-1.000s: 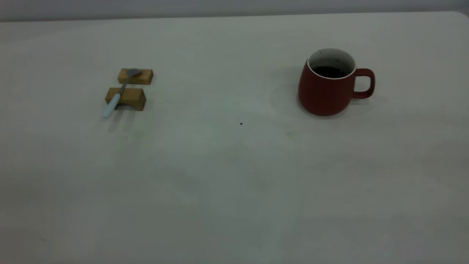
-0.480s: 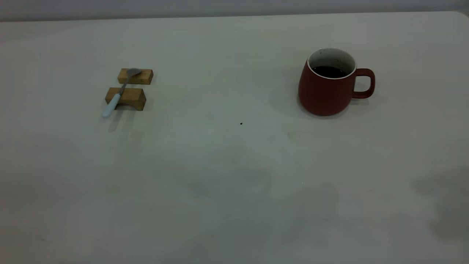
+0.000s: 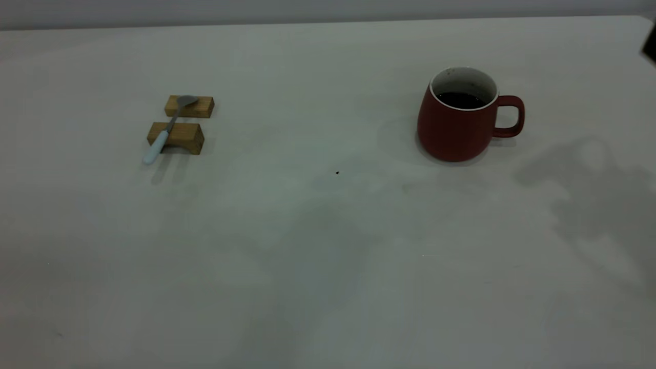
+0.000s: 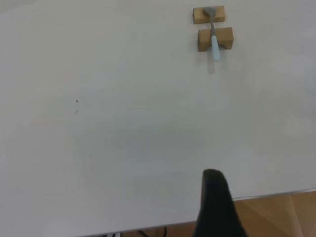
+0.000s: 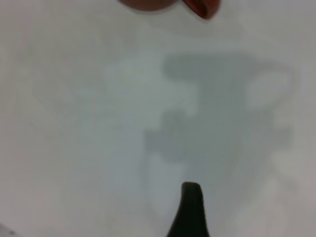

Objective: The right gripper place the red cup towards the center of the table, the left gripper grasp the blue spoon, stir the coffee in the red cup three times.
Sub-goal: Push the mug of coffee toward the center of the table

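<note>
The red cup (image 3: 460,119) stands upright on the right part of the bench (image 3: 328,230), handle pointing right, with dark coffee (image 3: 462,99) inside. Well apart, on the left, the blue spoon (image 3: 168,129) lies across two wooden blocks (image 3: 182,123). One finger (image 4: 216,207) of the left tool shows above the near bench edge; one finger (image 5: 188,212) of the right tool shows near the cup. Whether either tool is spread or pressed together, I cannot tell.
</note>
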Action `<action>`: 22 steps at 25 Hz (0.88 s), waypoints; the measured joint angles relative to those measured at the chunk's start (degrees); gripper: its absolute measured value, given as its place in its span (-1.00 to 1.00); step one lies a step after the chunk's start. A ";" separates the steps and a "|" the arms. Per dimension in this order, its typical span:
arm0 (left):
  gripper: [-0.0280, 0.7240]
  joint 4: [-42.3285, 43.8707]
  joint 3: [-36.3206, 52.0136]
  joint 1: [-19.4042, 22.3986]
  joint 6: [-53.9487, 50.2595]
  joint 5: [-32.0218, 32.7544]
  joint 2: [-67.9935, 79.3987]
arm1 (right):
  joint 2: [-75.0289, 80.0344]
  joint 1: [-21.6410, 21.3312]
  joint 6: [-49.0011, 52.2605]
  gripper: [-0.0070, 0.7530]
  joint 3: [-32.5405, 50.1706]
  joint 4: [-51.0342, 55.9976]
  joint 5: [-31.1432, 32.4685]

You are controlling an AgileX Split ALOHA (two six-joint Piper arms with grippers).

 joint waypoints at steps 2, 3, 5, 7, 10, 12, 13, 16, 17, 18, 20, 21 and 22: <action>0.59 0.00 0.00 0.00 0.00 0.00 0.00 | 3.87 1.00 -2.65 0.91 -2.04 0.03 -1.66; 0.59 0.00 0.00 0.00 0.00 0.00 0.00 | 5.36 1.65 -3.64 0.91 -2.84 0.03 -2.73; 0.59 0.00 0.00 0.00 0.00 0.00 0.00 | 8.99 2.97 -6.18 0.91 -4.96 -0.37 -3.98; 0.59 0.00 0.00 0.00 0.06 0.00 0.00 | 12.51 4.06 -8.59 0.91 -7.27 -1.97 -4.34; 0.59 0.00 0.00 0.00 0.06 0.00 0.00 | 18.24 5.36 -10.41 0.91 -11.77 -4.25 -4.34; 0.59 0.00 0.00 0.00 0.06 0.00 0.00 | 22.15 5.96 -10.69 0.91 -14.76 -5.43 -4.27; 0.59 0.00 0.00 0.00 0.06 0.00 0.00 | 23.90 6.10 -10.82 0.91 -16.35 -5.99 -4.14; 0.59 0.00 0.00 0.00 0.06 0.00 0.00 | 27.80 6.58 -11.88 0.91 -20.23 -6.59 -3.96; 0.59 0.00 0.00 0.00 0.06 0.00 0.00 | 28.64 6.66 -12.52 0.91 -21.42 -6.59 -3.91; 0.59 0.00 0.00 0.00 0.06 0.00 0.00 | 29.55 6.78 -13.01 0.90 -22.30 -6.59 -3.91; 0.59 0.00 0.00 0.00 0.06 0.00 0.00 | 30.99 6.82 -13.99 0.90 -23.91 -6.53 -3.91; 0.59 0.00 0.00 0.00 0.06 0.00 0.00 | 31.51 6.95 -14.29 0.90 -24.33 -6.49 -3.91; 0.59 0.00 0.00 0.00 0.06 0.00 0.00 | 31.96 7.03 -14.76 0.90 -24.62 -6.49 -3.91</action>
